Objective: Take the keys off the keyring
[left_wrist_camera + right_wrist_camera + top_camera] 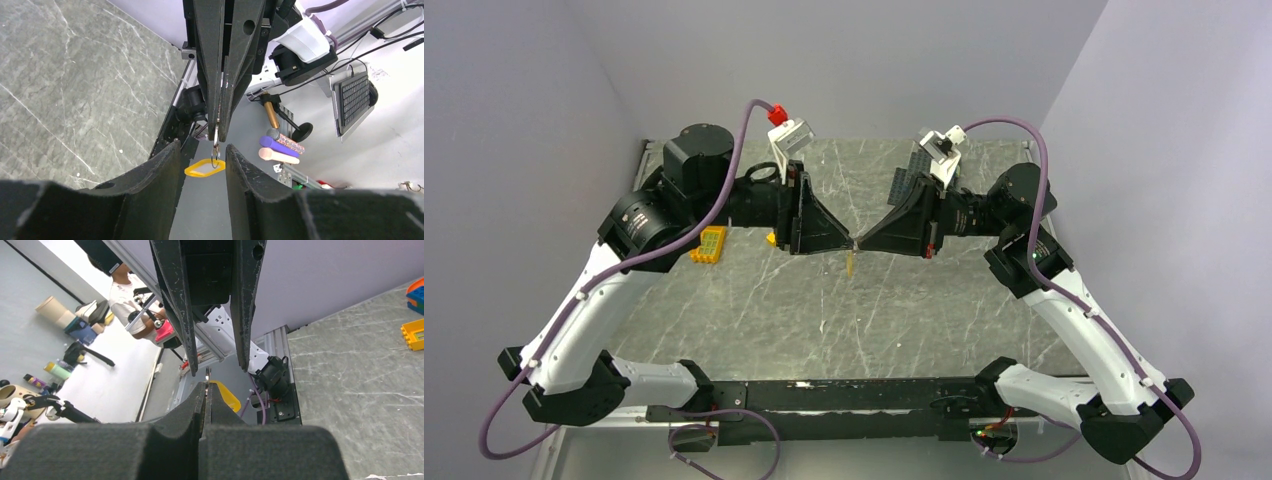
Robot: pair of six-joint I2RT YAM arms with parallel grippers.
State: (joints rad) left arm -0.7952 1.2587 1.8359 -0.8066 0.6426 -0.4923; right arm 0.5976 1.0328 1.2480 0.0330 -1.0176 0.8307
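Both grippers meet tip to tip above the middle of the table. My right gripper [862, 243] is shut on the keyring [215, 154], a thin grey metal loop that sticks out of its closed tips [205, 384]. The yellow key tag [204, 168] hangs from the loop, flat and oblong. It also shows in the top view [851, 265] and in the right wrist view [228, 397]. My left gripper [848, 242] is open. Its fingers [165, 165] stand on either side of the ring and tag without touching them.
A yellow studded brick [709, 243] and a small yellow cube [771, 238] lie on the grey marble table [824, 320] under the left arm. Dark grey plates [912, 178] lie at the back right. The yellow brick also shows in the right wrist view [412, 333].
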